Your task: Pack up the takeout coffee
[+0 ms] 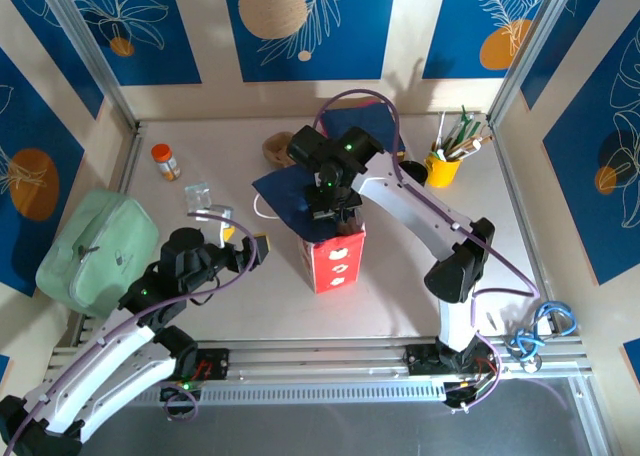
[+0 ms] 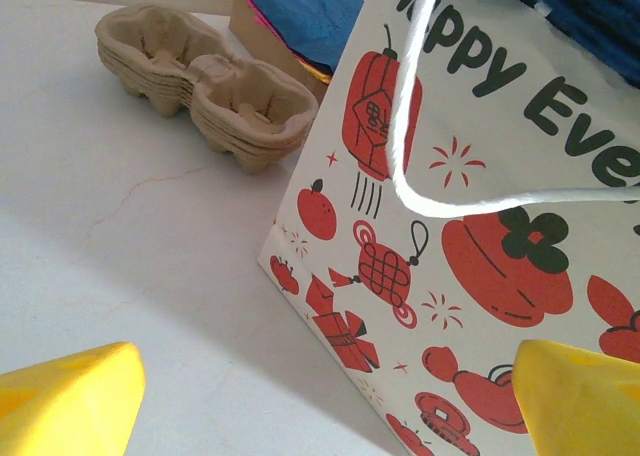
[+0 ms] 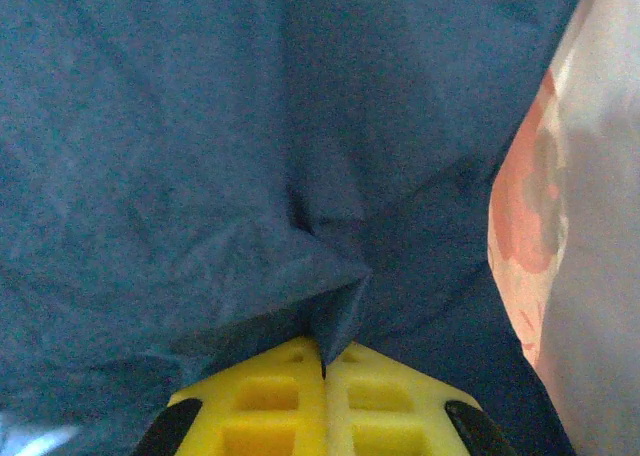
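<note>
Tissue-stuffing step, I judge: right gripper [image 3: 322, 361] pinches blue tissue paper [image 3: 250, 156] over the gift bag [image 1: 335, 258] — lower straight, release deep. Left gripper [image 2: 320, 411] gapes beside the bag. Coffee cup [image 1: 412, 172] — probably the dark round beside the yellow utensil cup [image 1: 441, 168].

Cream walls [image 1: 402, 26], blue leaf-print panels [image 1: 150, 26], pale tabletop [image 1: 390, 298], aluminium frame posts [image 1: 86, 46].

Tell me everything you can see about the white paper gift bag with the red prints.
The white paper gift bag stands upright near the middle of the pale table. Its face shows red lanterns, fruit and knots, dark lettering beginning "Happy Eve", and a white cord handle looping down. Its open mouth holds dark blue tissue paper, and the right gripper has its fingers shut on a fold of it.
</note>
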Motion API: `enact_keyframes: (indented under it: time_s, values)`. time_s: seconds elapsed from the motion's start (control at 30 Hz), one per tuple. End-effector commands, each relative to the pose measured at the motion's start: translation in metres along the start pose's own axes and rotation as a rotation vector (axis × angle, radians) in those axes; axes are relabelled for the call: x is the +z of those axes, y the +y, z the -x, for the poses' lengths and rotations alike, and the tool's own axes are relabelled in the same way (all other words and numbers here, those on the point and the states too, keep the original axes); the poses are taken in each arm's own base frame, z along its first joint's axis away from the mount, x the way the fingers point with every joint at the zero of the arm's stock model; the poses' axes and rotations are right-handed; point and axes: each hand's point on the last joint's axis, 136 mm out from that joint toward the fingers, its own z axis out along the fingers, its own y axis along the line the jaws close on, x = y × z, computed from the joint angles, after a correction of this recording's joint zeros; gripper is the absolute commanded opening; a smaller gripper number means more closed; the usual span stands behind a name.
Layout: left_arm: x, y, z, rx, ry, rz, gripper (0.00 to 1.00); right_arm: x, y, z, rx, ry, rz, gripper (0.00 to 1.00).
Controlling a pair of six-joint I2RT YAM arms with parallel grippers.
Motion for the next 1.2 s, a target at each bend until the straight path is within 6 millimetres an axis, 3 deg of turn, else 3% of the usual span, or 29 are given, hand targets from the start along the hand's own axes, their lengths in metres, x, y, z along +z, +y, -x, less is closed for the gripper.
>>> enact_keyframes:
  time_s: [0.0, 0.4, 0.57, 0.8, 1.03, 1.17]
  values:
    - [-0.001, 0.0, 0.004, -0.011, -0.021, -0.006, 0.94, 0.008, 0.0, -0.015, 0.007, 0.074, -0.01, 0.0]
    - [-0.001, 0.003, -0.001, -0.011, -0.019, 0.002, 0.94, 0.03, -0.003, -0.031, 0.035, 0.17, -0.054, 0.0]
    - [-0.001, 0.005, -0.002, -0.011, -0.016, 0.008, 0.94, 0.03, -0.006, -0.031, 0.054, 0.168, -0.065, 0.03]
    - [-0.002, 0.006, -0.002, -0.004, -0.02, 0.015, 0.94, 0.003, -0.001, -0.016, 0.062, 0.067, -0.01, 0.29]
    - [0.0, 0.007, -0.004, -0.006, -0.015, 0.016, 0.94, -0.027, 0.003, 0.004, 0.069, -0.06, 0.063, 0.34]
    - [0.0, 0.007, -0.003, -0.003, -0.017, 0.017, 0.94, -0.037, 0.017, 0.014, 0.06, -0.109, 0.163, 0.34]
